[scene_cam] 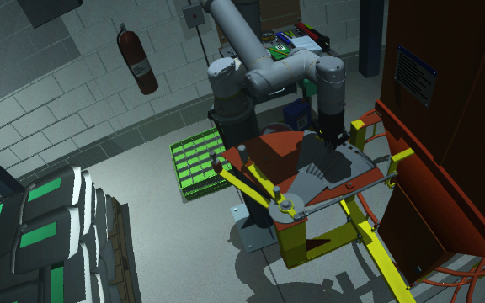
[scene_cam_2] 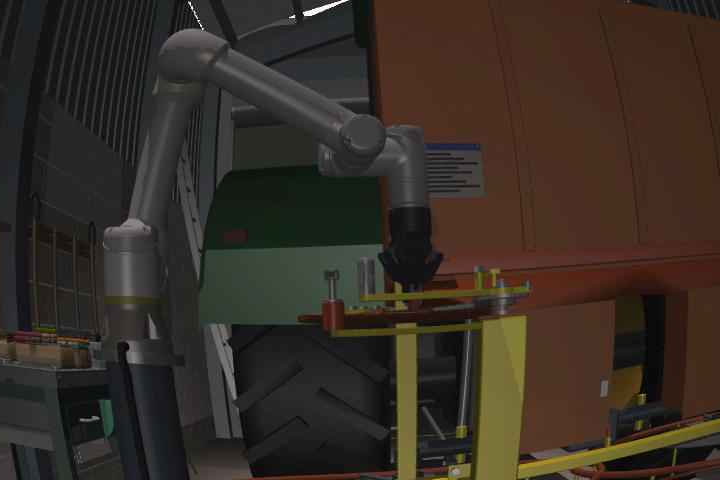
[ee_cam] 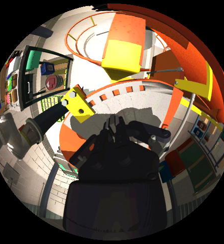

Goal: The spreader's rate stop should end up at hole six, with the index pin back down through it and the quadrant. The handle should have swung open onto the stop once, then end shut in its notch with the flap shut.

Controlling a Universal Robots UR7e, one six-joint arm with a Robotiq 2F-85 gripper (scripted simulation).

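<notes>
The index pin is hidden between my fingers; my gripper (scene_cam: 331,146) (scene_cam_2: 411,285) (ee_cam: 114,123) is closed on it, low over the grey quadrant (scene_cam: 335,162) near its row of orange holes (ee_cam: 115,93). The yellow rate stop (ee_cam: 76,103) lies on the quadrant's arc, left of my fingers in the wrist camera. The yellow handle (scene_cam: 242,187), with its grey knob (scene_cam: 214,156), reaches out to the left from the round pivot (scene_cam: 285,206), and a second yellow lever with a knob (scene_cam: 243,152) lies beside it. The flap is not visible.
The orange hopper (scene_cam_2: 559,130) rises to the right, close behind my wrist. A tractor tyre (scene_cam_2: 310,390) stands behind the yellow frame (scene_cam_2: 497,390). A green grating (scene_cam: 196,162) lies on the floor, with stacked sacks (scene_cam: 40,235) at the far left.
</notes>
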